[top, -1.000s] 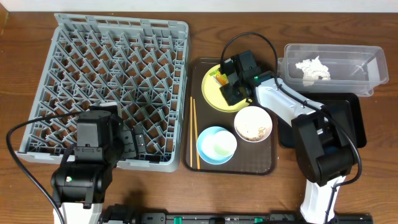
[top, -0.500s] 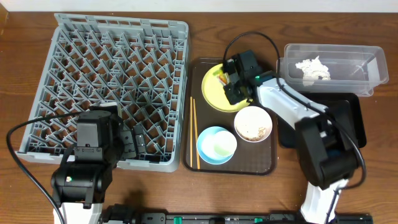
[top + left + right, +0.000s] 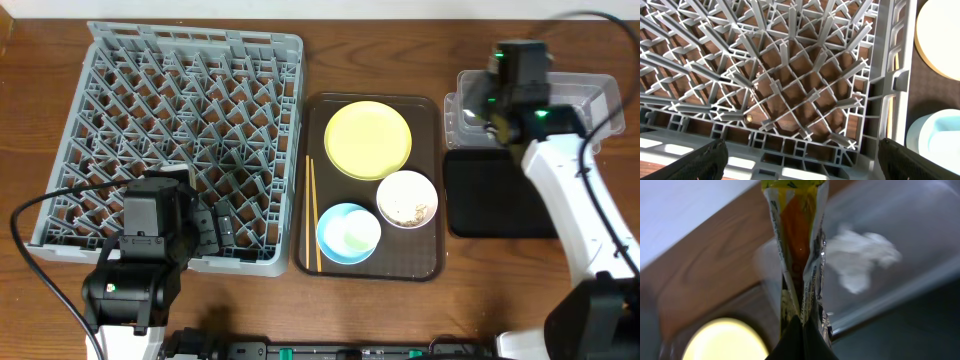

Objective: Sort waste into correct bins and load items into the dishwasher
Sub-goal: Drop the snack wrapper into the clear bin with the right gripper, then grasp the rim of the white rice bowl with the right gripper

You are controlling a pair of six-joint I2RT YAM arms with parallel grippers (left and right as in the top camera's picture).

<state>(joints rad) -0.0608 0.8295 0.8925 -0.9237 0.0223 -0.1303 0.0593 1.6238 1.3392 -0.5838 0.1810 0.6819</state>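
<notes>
Glossy crinkled wrapper (image 3: pixel 797 265), clear plastic tub (image 3: pixel 465 110), grey plastic rack (image 3: pixel 190 35); wood-grain table (image 3: pixel 400 40)

grey lattice rack (image 3: pixel 190 120); yellow plate (image 3: pixel 368 139), light-blue bowl (image 3: pixel 348 232) and beige-flecked white bowl (image 3: pixel 407 198) on a dark-brown tray (image 3: pixel 410 255); glossy black tray (image 3: pixel 495 195); orange, yellow-green and silver wrapper (image 3: pixel 795 255); white tissue (image 3: pixel 860 262); brown wood-grain desk (image 3: pixel 420 60).

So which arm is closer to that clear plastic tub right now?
The right. Its gripper hangs above the clear tub, pinching the snack wrapper over it. The left gripper is far off on the other side, open over the near corner of the grey rack.
</notes>
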